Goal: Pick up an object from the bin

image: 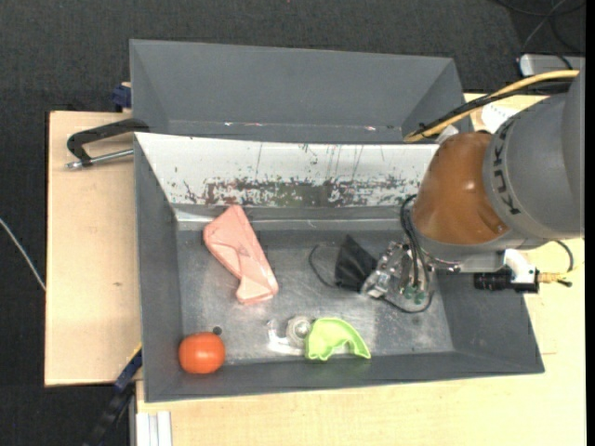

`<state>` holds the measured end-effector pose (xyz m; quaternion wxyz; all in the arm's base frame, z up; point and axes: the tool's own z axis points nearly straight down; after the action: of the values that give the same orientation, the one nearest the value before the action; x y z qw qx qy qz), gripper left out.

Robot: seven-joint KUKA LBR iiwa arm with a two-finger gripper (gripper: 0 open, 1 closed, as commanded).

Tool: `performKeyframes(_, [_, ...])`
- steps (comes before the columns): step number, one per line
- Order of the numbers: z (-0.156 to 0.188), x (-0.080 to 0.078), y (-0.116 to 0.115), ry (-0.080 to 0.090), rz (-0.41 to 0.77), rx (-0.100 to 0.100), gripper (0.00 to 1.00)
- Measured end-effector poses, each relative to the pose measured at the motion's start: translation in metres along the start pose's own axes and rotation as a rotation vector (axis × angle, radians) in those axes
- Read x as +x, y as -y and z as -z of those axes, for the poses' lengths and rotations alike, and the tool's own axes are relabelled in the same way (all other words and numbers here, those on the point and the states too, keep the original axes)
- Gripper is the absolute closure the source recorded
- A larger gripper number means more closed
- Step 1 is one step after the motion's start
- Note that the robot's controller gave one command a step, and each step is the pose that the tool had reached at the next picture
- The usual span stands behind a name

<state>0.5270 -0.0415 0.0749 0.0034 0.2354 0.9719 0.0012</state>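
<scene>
Quick count of what's in the bin (156,277): five loose things, one of each.

- One pink cloth (240,254), folded up and lying left of centre. Its long side runs from the back left toward the front right.
- One orange ball (202,353) in the front left corner.
- One lime green curved piece (335,339) near the front wall, about mid-width.
- One small clear-whitish bit (290,331) touching the green piece on its left.
- One black thing (351,262) on the floor right of centre, well apart from the ball and the cloth.

The gripper (392,282) is down low near the bin floor on the right side. It's just beside the black thing's right edge, so that's the one it's closest to. I can't say whether they actually touch, or whether the gripper is spread or closed, since that end is a tangle of metal and wires from this angle.

The black thing looks like a dark wedge. Its long axis runs roughly from the back wall toward the front, leaning a little to the right at the near end. A thin black cord (318,260) loops out of it to the left.
</scene>
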Motion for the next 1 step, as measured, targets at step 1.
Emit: performKeyframes(1, [0.0433, 0.0028, 0.0032, -0.009, -0.022, 0.004, 1.0])
